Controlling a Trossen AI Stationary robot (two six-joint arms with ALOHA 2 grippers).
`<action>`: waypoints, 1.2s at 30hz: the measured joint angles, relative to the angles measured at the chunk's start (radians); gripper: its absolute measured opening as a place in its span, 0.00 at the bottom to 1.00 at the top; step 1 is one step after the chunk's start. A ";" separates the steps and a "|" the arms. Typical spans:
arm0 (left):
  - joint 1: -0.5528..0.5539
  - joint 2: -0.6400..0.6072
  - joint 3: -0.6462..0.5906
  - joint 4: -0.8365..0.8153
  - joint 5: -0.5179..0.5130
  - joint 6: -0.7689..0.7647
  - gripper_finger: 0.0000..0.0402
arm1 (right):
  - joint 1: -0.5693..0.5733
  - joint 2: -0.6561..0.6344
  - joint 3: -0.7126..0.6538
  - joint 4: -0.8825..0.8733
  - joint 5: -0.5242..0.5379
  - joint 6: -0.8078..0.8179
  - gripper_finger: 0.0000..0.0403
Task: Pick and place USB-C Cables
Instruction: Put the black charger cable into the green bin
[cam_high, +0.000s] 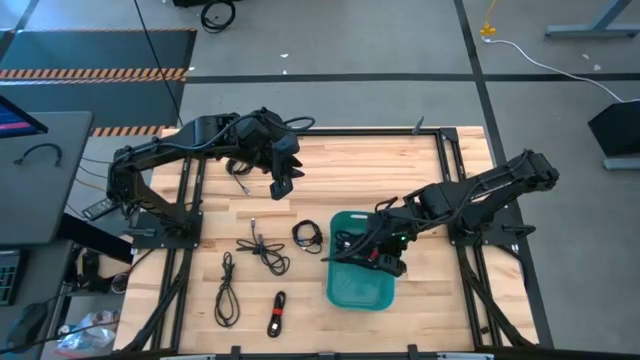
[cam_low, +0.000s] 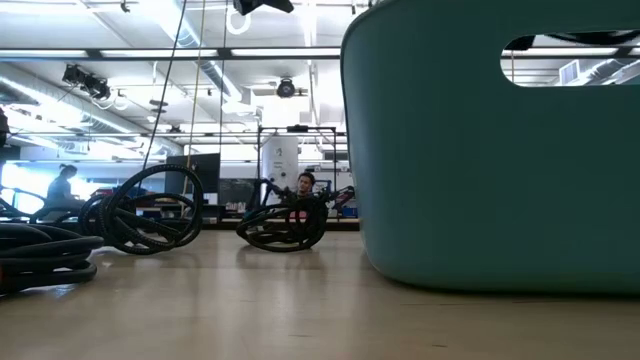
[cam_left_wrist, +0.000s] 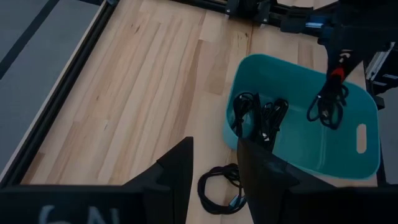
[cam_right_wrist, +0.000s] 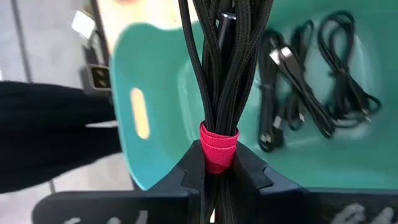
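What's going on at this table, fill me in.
The robot is moving USB-C cables into the teal tub. The right gripper is shut on a black cable bundle with a red band, holding it over the tub, where other cables already lie. The left gripper waits open above the table's far side. Five cables remain on the wooden table, left of the tub.

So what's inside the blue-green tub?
Black cables lie in the tub. The right gripper holds a red-banded bundle above it. The floor beneath them is partly visible.
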 joint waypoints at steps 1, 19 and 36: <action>0.000 0.000 0.000 0.000 0.000 0.000 0.32 | -0.001 0.000 0.000 -0.007 0.000 -0.012 0.11; 0.000 0.000 0.000 0.010 0.000 0.000 0.32 | 0.012 0.161 0.000 0.074 -0.126 -0.158 0.11; 0.000 0.000 0.000 0.011 -0.001 0.000 0.32 | 0.016 0.329 0.000 0.203 -0.269 -0.224 0.11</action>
